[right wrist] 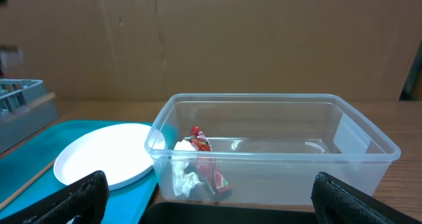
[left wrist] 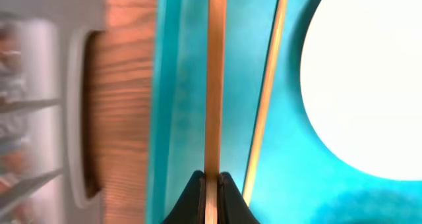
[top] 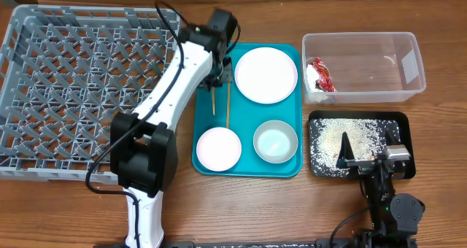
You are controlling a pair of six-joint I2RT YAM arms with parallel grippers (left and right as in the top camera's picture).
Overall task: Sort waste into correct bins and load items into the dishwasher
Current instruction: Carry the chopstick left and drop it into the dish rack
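Wooden chopstick (left wrist: 214, 85) is clamped in my left gripper (left wrist: 211, 184), its long axis running straight out from the fingertips along the teal tray (left wrist: 175, 85). The second chopstick (left wrist: 267, 99) lies just beside it. The dish rack (top: 80, 87) is on this arm's side. I count two chopsticks, one plate (top: 266, 74), a pinkish bowl (top: 218, 148) and a greenish bowl (top: 276, 141). My right gripper (right wrist: 217, 207) hangs spread apart near the clear tub (right wrist: 369, 151).
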